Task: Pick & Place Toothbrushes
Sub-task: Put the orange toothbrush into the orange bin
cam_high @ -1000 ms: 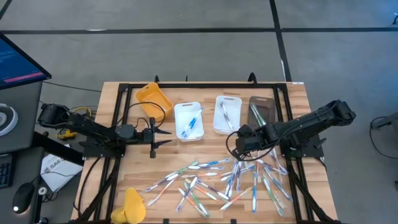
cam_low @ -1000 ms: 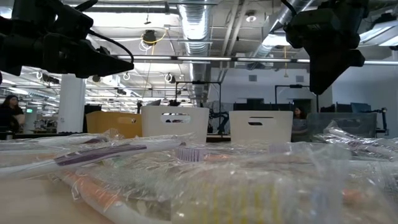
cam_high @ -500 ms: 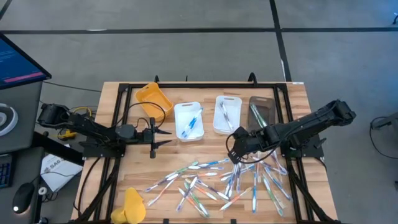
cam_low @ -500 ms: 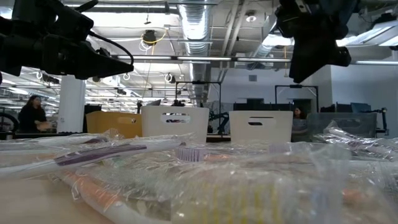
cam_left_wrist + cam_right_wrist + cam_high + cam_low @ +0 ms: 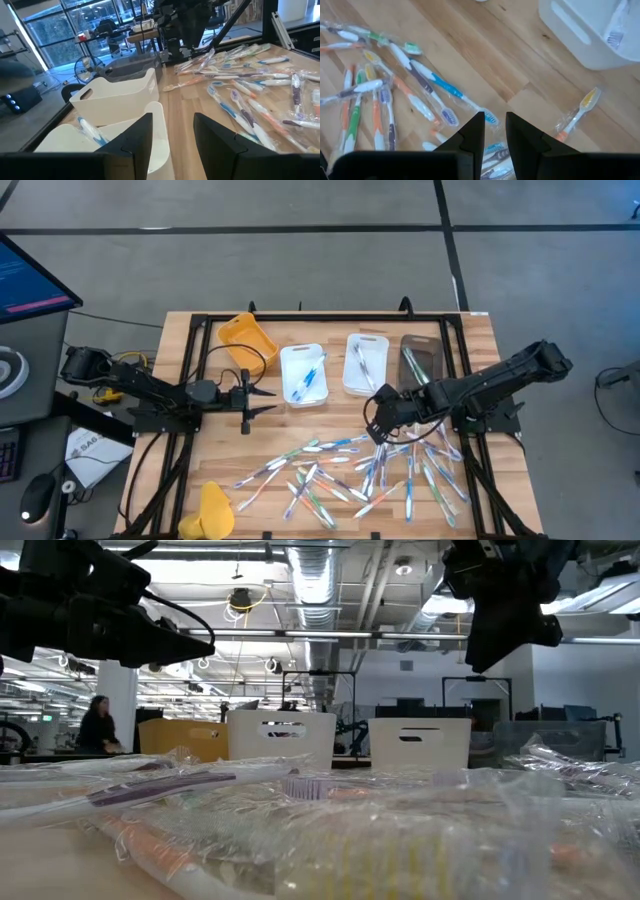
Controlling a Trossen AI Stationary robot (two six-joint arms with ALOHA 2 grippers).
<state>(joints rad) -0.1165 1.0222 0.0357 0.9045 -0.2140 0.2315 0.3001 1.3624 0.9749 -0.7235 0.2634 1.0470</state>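
Toothbrushes [image 5: 380, 470], thin plastic wrapped ones, lie scattered across lower centre of the wooden desk [image 5: 480, 340]; right gripper [image 5: 372, 420] hovers above them, jaws narrow, empty; left gripper [image 5: 268, 400] at centre-left, jaws parted, empty

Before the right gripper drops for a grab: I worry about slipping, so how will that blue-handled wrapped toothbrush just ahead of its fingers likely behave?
The blue-handled toothbrush looks thin and probably light. Its clear wrapper may let fingers slide. Lying flat on the table, it likely won't roll, though its wrapper overlaps neighbouring brushes, so they may shift.
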